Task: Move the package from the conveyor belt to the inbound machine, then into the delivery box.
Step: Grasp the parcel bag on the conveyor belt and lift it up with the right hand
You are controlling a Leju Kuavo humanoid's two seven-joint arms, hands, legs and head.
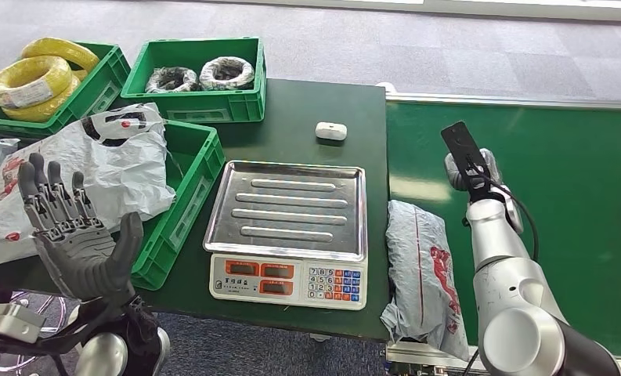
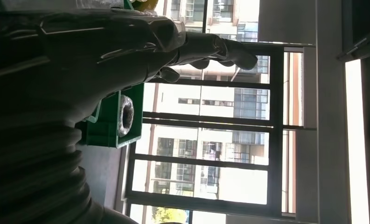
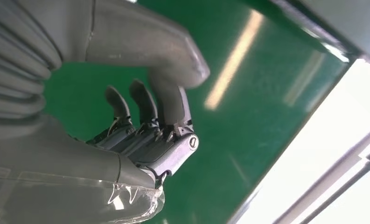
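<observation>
A: Package (image 1: 423,270), grey plastic mailer with red print: lying flat on the conveyor belt (image 1: 557,204) at its near left edge, just beside the scale (image 1: 287,227). Nothing holds it.

B: Right hand (image 3: 145,126)?

A: Fingers (image 3: 143,100) bent inward with the thumb over them, nothing between them that I can make out; the angle is poor, so take that as likely rather than sure. In the head view the hand (image 1: 470,168) hangs above the belt, beyond the package and apart from it.

B: Left hand (image 1: 72,235)?

A: Fingers apart, palm up and raised, empty, near the front green crate (image 1: 193,180) that holds a white bag (image 1: 107,168).

B: Other items?

A: Steel tray (image 1: 291,207) of the scale bare; a small white object (image 1: 331,131) on the table (image 1: 323,102) behind it; two more crates behind, one with yellow coils (image 1: 37,78), one with dark coils (image 1: 201,76).

B: Step in hand?

A: First step, I judge: the pick from the belt, not yet made. The next move calls for the right hand to come back toward the package, spread its fingers, and grip across the soft mailer before lifting it to the scale.
</observation>
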